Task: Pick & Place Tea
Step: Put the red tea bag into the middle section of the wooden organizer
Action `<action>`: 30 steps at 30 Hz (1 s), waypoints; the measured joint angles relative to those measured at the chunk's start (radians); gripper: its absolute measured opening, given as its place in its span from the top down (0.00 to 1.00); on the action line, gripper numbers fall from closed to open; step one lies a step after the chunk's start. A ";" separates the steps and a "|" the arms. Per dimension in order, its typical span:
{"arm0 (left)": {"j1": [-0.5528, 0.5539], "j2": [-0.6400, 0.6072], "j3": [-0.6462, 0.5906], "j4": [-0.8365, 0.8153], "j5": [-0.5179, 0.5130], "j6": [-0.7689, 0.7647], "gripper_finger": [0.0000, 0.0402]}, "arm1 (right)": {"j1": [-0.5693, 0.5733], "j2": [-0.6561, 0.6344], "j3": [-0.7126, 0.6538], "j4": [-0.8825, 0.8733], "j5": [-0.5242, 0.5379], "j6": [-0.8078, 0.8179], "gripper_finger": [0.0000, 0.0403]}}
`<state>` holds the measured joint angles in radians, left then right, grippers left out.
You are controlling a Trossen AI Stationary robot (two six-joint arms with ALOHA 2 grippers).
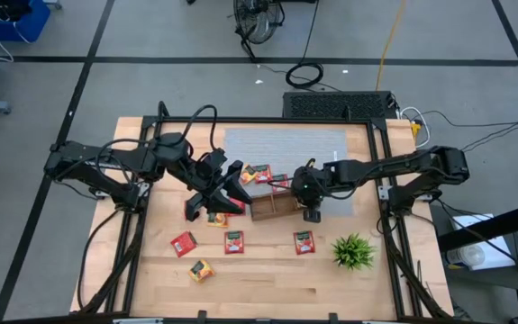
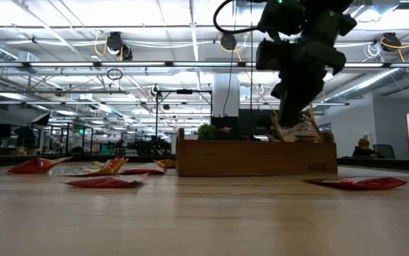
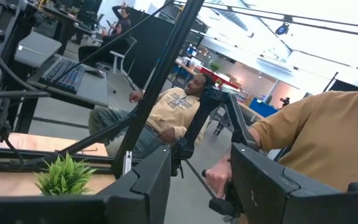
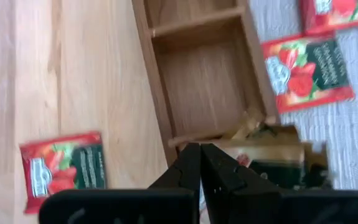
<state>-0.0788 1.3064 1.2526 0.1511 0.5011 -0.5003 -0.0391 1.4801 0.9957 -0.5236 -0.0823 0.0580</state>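
Observation:
Tea sachets lie flat on the table: red ones (image 1: pixel 184 243) (image 1: pixel 233 241) (image 1: pixel 304 241), an orange-yellow one (image 1: pixel 202 270), and red ones on the grey mat (image 4: pixel 306 71). Several pale-and-green sachets (image 4: pixel 272 155) stand in one end compartment of the wooden tray (image 1: pixel 272 209) and stick up over its rim (image 2: pixel 296 131). My right gripper (image 4: pixel 200 158) (image 1: pixel 286 186) is shut and points down over that tray, at the divider beside those sachets. My left gripper (image 3: pixel 200 180) (image 1: pixel 233 184) is open and empty, left of the tray, with its fingers level. My right gripper comes from above with its fingers shut, close over the sachets that stand in the tray's end compartment (image 4: pixel 253 134). Nothing shows between the fingers. Whether the fingertips touch the sachets or the divider, I cannot tell.
A spiky green plant (image 1: pixel 353 252) stands near the table's near right corner. A grey mat (image 1: pixel 286 148) covers the far middle of the table. The tray's other two compartments (image 4: pixel 203 81) hold nothing. People sit and stand in the room beyond the table (image 3: pixel 172 109).

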 joint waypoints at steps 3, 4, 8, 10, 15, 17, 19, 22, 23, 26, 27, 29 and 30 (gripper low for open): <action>0.000 0.000 0.000 0.001 0.000 0.000 0.58 | 0.000 -0.004 0.038 -0.003 -0.019 0.016 1.00; 0.000 0.000 0.000 0.000 -0.001 -0.001 0.58 | 0.001 -0.006 0.055 0.000 -0.024 0.024 1.00; 0.000 0.000 0.000 -0.012 -0.004 -0.018 0.58 | 0.002 -0.030 0.122 0.003 -0.023 0.063 1.00; 0.000 0.000 0.000 -0.028 -0.009 -0.035 0.58 | 0.002 -0.050 0.138 -0.005 -0.022 0.088 1.00; 0.001 0.000 0.000 -0.075 -0.026 -0.070 0.58 | 0.002 -0.118 0.159 -0.045 -0.021 0.157 1.00; 0.001 0.000 0.000 -0.097 -0.044 -0.081 0.58 | 0.008 -0.156 0.160 -0.065 -0.020 0.184 1.00; 0.001 0.000 0.000 -0.124 -0.063 -0.085 0.58 | 0.021 -0.191 0.160 -0.104 -0.019 0.216 1.00; 0.001 0.000 0.000 -0.157 -0.087 -0.086 0.58 | 0.068 -0.240 0.160 -0.127 -0.019 0.274 1.00; 0.001 0.000 0.000 -0.165 -0.089 -0.085 0.58 | 0.087 -0.252 0.160 -0.128 -0.017 0.292 1.00; 0.001 0.000 0.000 -0.180 -0.092 -0.086 0.58 | 0.152 -0.275 0.160 -0.135 0.017 0.360 1.00; 0.001 0.000 0.000 -0.182 -0.092 -0.086 0.58 | 0.171 -0.277 0.160 -0.136 0.028 0.386 1.00; 0.000 0.000 0.000 -0.185 -0.092 -0.085 0.58 | 0.209 -0.277 0.160 -0.136 0.032 0.439 1.00; 0.000 0.000 0.000 -0.188 -0.091 -0.085 0.58 | 0.226 -0.275 0.162 -0.143 0.034 0.468 1.00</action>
<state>-0.0792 1.3064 1.2526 -0.0372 0.4100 -0.5856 0.1869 1.2051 1.1580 -0.6663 -0.0488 0.5259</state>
